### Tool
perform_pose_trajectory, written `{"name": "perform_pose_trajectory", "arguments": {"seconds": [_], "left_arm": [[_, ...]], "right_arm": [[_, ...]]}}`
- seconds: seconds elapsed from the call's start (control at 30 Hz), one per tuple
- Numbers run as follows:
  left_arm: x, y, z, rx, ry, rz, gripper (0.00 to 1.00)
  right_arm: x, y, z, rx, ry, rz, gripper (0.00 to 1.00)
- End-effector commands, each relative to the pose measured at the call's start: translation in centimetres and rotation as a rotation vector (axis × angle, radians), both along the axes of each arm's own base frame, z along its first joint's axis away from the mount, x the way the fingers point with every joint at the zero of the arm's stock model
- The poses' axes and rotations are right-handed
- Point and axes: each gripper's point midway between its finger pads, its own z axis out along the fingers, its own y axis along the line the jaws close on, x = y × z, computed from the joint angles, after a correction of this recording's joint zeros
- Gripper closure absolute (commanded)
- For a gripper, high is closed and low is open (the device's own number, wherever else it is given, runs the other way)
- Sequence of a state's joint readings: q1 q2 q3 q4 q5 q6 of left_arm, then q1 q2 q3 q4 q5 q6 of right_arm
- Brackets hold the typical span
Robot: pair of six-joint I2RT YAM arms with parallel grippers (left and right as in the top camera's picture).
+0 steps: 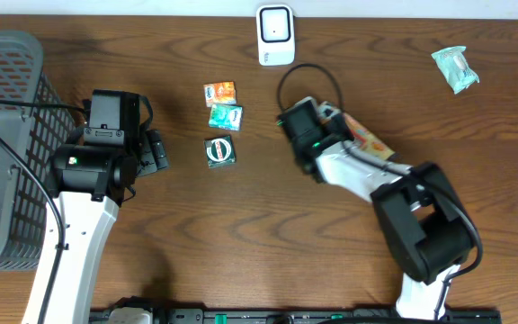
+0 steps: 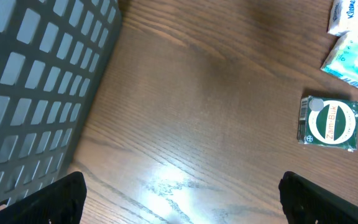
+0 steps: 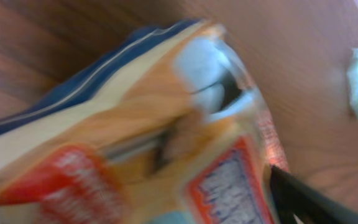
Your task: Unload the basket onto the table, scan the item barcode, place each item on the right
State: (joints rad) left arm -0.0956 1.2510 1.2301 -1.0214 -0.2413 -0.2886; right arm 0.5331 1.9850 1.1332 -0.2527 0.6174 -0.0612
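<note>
Left tool (image 1: pixel 157 151) is seen spread wide, nothing held, near the basket (image 1: pixel 7 108). Orange snack packet (image 1: pixel 370 139) is located at right tool (image 1: pixel 338 124) on the table (image 1: pixel 241 234), below-right of scanner (image 1: pixel 275 34). Right wrist view is blurred; whether the packet is gripped cannot be told.

Worktop (image 1: pixel 241 243) seen from above. The basket (image 1: pixel 7 108) stands at the left edge, with the left hand (image 1: pixel 156 150) just to its right. A column of three small packets (image 1: pixel 226 116) lies between the two hands. The scanner (image 1: pixel 275 34) sits at the far edge, behind the right hand (image 1: pixel 338 121). A snack bag (image 1: pixel 371 141) lies at the right hand. A wrapped pack (image 1: pixel 455 68) lies well apart from it, at the far right.
</note>
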Motion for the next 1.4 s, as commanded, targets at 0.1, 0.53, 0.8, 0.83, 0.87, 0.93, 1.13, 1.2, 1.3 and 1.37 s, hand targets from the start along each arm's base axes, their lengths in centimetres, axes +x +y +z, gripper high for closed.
{"name": "perform_pose_trajectory", "arguments": {"seconds": [0.1,0.53,0.8,0.83,0.87,0.93,1.13,1.2,1.3,1.37], "left_arm": [[0.2,0.0,0.4,-0.001,-0.011,0.004,0.02],[0.2,0.0,0.4,-0.001,-0.011,0.004,0.02],[0.2,0.0,0.4,-0.001,-0.011,0.004,0.02],[0.2,0.0,0.4,-0.001,-0.011,0.004,0.02],[0.2,0.0,0.4,-0.001,-0.011,0.004,0.02],[0.2,0.0,0.4,-0.001,-0.011,0.004,0.02],[0.2,0.0,0.4,-0.001,-0.011,0.004,0.02],[0.2,0.0,0.4,-0.001,-0.011,0.004,0.02],[0.2,0.0,0.4,-0.001,-0.011,0.004,0.02],[0.2,0.0,0.4,-0.001,-0.011,0.004,0.02]], "right_arm": [[-1.4,-2.9,-4.0,0.123,0.184,-0.012,0.82],[0.1,5.3,4.8,0.653,0.226,0.123,0.99],[-0.7,9.3,13.1,1.14,0.312,0.246,0.99],[-0.7,8.9,13.4,1.185,0.329,0.238,0.99],[-0.5,8.4,13.4,1.213,0.34,0.226,0.99],[0.3,6.1,12.8,1.254,0.347,0.16,0.99],[1.2,1.4,10.4,1.175,0.316,0.152,0.94],[0.9,1.2,10.5,1.143,0.313,0.188,0.74],[0.3,1.5,11.0,1.073,0.301,0.228,0.43],[-0.1,1.5,11.0,0.969,0.284,0.228,0.31]]}}
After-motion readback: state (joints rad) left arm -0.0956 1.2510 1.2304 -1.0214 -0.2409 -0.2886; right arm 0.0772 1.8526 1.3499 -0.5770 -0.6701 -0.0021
